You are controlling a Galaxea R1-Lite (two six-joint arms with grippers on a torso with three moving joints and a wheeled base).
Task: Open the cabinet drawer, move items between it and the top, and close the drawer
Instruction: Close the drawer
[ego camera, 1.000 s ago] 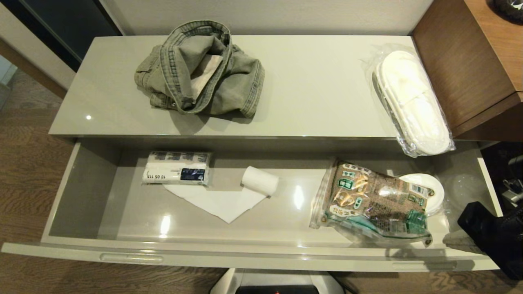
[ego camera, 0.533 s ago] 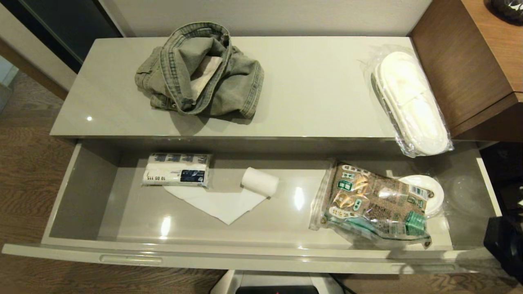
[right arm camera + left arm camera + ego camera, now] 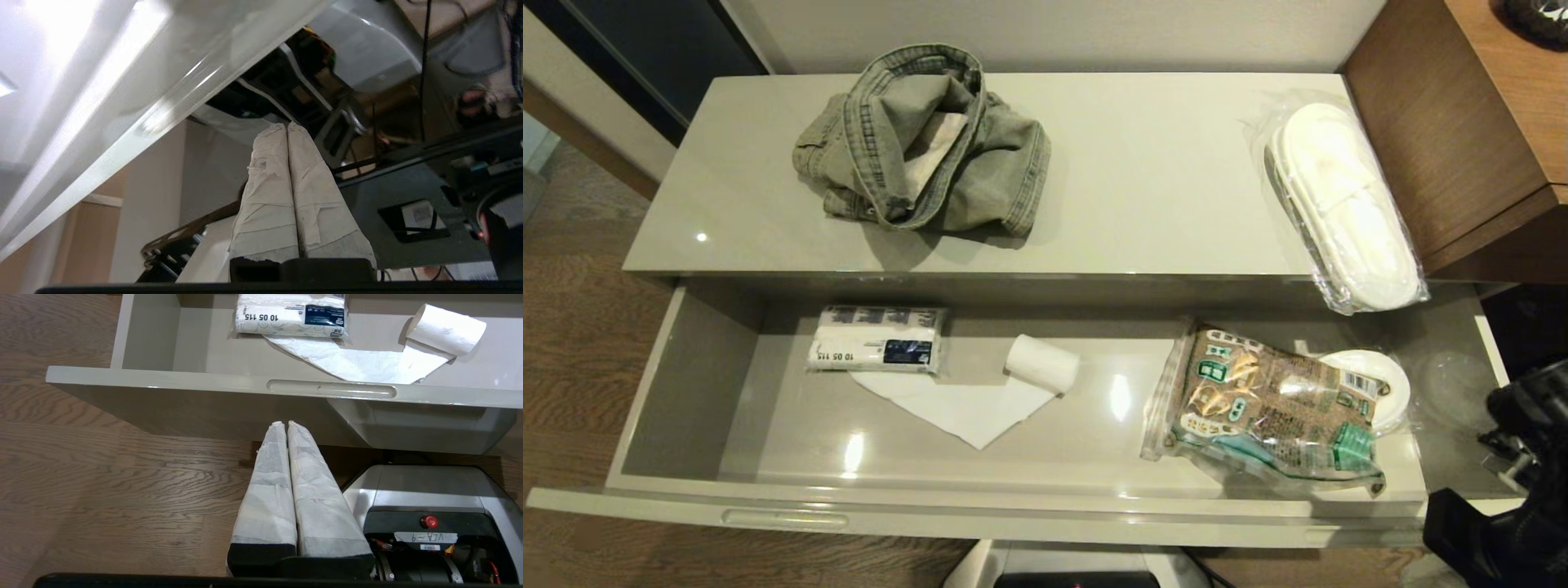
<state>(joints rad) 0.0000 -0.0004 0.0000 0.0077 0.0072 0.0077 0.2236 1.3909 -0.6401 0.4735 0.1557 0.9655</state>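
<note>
Right now I have the drawer [image 3: 686, 392] pulled fully out of the cabinet [image 3: 727, 282], its front panel nearest to me. On the top [image 3: 1160, 188] sit the two items: the crumpled denim garment [image 3: 923, 143] toward the back left, and the wrapped slippers [image 3: 1343, 204] at the far right end, hanging slightly over the front edge above the open drawer, close to the brown wooden unit [image 3: 1445, 122].

Inside the drawer I see a tissue pack [image 3: 876, 336] at the left, a toilet roll [image 3: 1042, 363] beside it with a length of paper unrolled toward the front, and at the right a brown food bag [image 3: 1270, 404] lying partly over a stack of white plates [image 3: 1376, 384].

My right gripper [image 3: 287, 124] has its jaws pressed together with nothing between them; in the head view only the dark arm [image 3: 1503, 490] shows, at the drawer's right front corner. Its wrist camera looks along a glossy pale panel, and I cannot tell which part of the cabinet that is.

My left gripper [image 3: 285, 423] hangs below the drawer front over the wood floor [image 3: 102, 477], jaws closed and empty, next to my own base [image 3: 425, 506].
</note>
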